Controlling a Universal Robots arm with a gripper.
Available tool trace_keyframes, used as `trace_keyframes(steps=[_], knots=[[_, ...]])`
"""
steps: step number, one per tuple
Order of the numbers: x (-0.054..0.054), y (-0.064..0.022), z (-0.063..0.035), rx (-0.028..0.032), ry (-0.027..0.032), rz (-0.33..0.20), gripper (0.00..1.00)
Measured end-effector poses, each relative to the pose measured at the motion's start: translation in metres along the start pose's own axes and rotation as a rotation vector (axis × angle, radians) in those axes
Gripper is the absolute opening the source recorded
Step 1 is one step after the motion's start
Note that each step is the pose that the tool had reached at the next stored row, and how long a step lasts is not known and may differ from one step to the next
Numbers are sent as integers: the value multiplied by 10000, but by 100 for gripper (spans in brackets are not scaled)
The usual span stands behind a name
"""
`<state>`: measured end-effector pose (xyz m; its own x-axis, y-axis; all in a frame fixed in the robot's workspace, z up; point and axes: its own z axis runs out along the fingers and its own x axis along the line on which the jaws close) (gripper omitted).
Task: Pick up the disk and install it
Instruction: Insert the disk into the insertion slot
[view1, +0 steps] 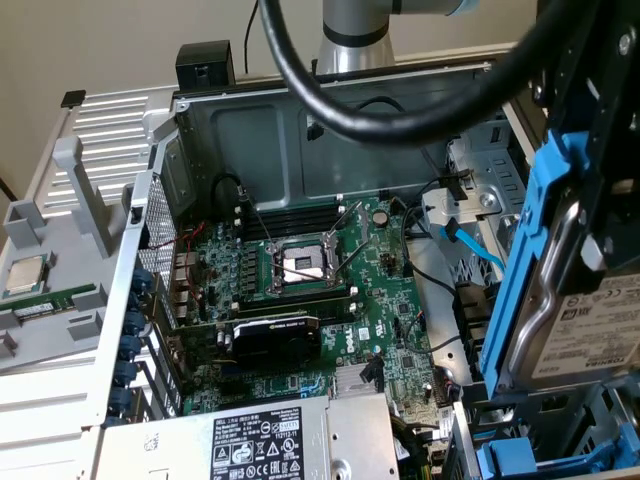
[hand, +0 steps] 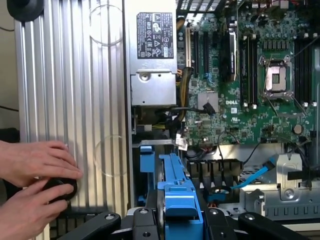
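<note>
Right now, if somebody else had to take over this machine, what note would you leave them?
The pincer is shut on the disk, gripping its blue frame.
Where: the disk hangs tilted in the air over the open computer case, at the exterior view's right.
Done: the disk is picked up.
Left: it sits in no slot yet, so the installing remains.
Mind: a person's hands rest on the ribbed panel beside the case.
</note>
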<state>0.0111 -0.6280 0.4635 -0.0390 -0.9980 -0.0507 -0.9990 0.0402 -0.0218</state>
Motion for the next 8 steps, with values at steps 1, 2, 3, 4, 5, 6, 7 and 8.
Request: trace_keyframes(steps=[1, 2, 3, 4, 5, 6, 7, 8], knots=[[-5, 3, 14, 1, 14, 5, 37], [-9, 3, 25, 3, 39, 8, 37], [-16, 5, 35, 3, 58, 12, 37], [-25, 7, 43, 3, 74, 16, 37], [-32, 8, 49, 5, 85, 18, 37], [-38, 9, 53, 5, 102, 19, 37], [-42, 10, 55, 5, 118, 22, 37], [-47, 11, 60, 7, 136, 27, 37]])
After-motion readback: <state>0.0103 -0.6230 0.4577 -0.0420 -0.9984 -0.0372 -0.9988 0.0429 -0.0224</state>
